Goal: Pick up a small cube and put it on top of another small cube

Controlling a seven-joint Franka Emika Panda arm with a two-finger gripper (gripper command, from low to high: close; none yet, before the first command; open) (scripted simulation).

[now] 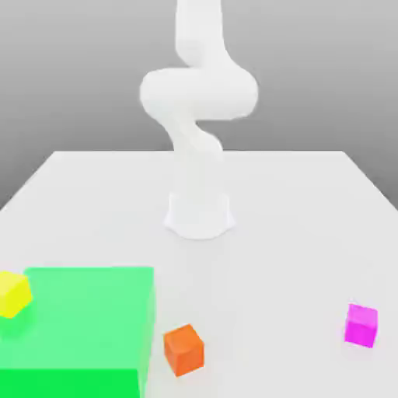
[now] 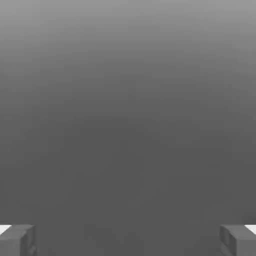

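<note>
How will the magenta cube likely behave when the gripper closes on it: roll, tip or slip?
The magenta cube sits flat on the table, so it probably won't roll. Equal-looking sides suggest little tipping. Its smooth plain faces might slip; the gripper, fingers wide apart, should grip squarely.

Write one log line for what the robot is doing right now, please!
phase: before pickup | gripper: open, empty, no cube near it | magenta cube: on table, untouched | orange cube: beside green block | yellow cube: on green block

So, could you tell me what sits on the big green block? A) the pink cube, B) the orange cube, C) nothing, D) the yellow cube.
D: the yellow cube rests on the green block, while the orange cube and pink cube lie on the table.
</note>
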